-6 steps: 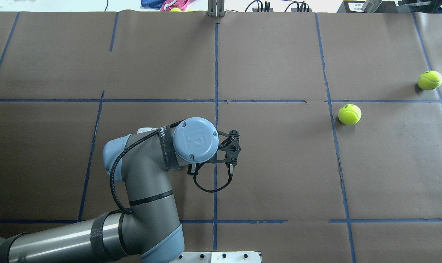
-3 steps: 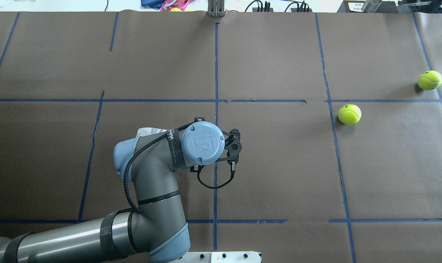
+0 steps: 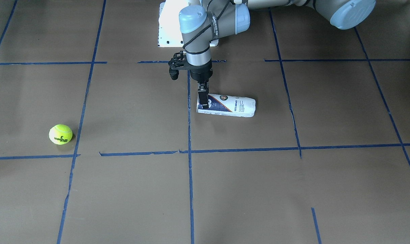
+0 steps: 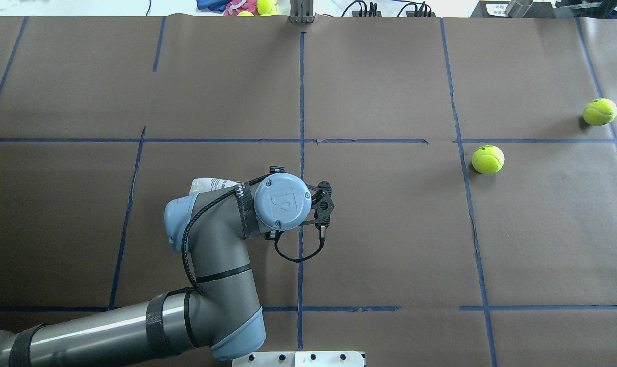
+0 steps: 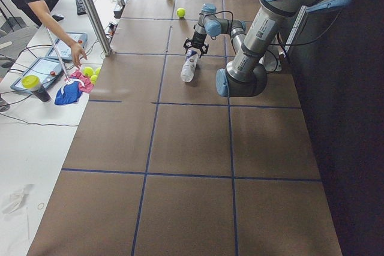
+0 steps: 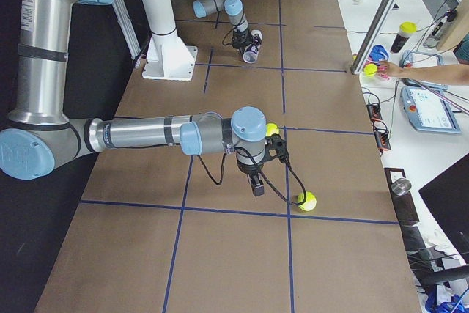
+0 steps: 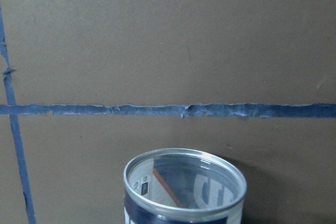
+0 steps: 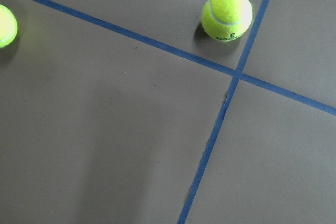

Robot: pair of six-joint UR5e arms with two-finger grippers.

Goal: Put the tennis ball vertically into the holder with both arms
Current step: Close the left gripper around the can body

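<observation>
Left gripper points straight down onto the open left end of the holder, lying on its side at centre frame, long axis left to right; whether it grips cannot be told. The tennis ball sits lower left. Overhead, the left arm hides all but the holder's white far end. Only the right-end view shows the right gripper, opening unclear, framed beside a second ball.

You face a table covered in brown paper and gridded with blue tape. Beside it, your white bench carries tablets and cables.
</observation>
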